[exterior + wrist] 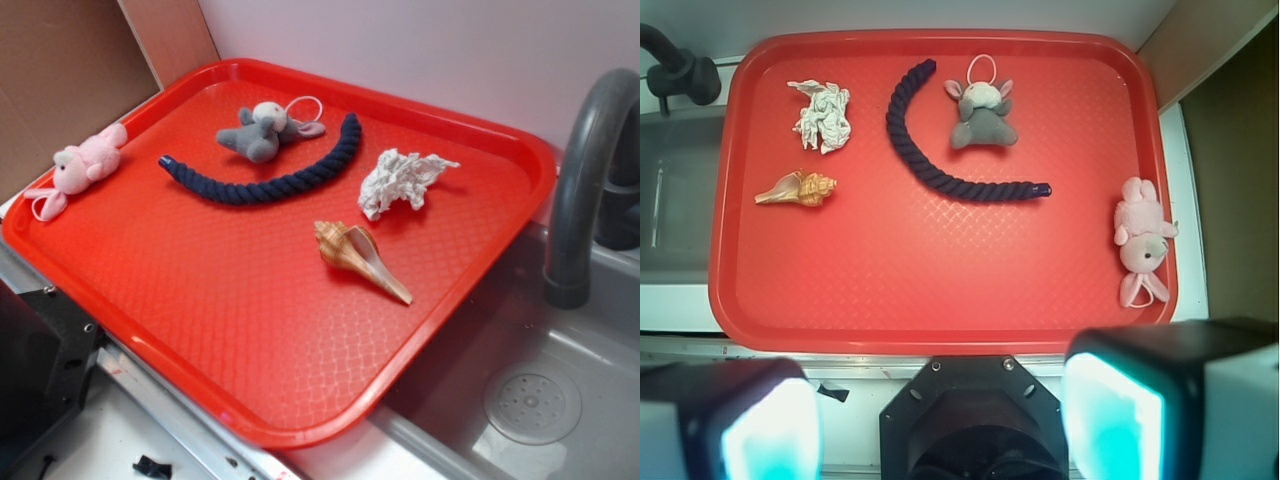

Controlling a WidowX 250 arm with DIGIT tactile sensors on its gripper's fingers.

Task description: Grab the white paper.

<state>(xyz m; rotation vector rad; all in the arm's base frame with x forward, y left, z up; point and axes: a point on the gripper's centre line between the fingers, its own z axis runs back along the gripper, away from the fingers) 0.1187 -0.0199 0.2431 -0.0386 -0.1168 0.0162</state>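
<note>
Paper still untouched, and my pincer is spread wide with nothing in it.

My pincer [940,420] hangs high over the near edge of the red tray [940,300], its two pads parted and empty. The white paper [822,117] lies at the tray's far corner on the sink [560,400] side, well apart from me. The tan seashell [797,188] lies just beside it, so a sloppy descent could, I judge, close on the shell or knock it away. The wad looks light and jagged; a shallow pinch may only catch a loose flap, or push it across the slick tray toward the rim. The navy rope [940,150] and grey plush toy [982,112] sit further along, the pink plush [1142,240] at the opposite edge, less of a worry.
</note>
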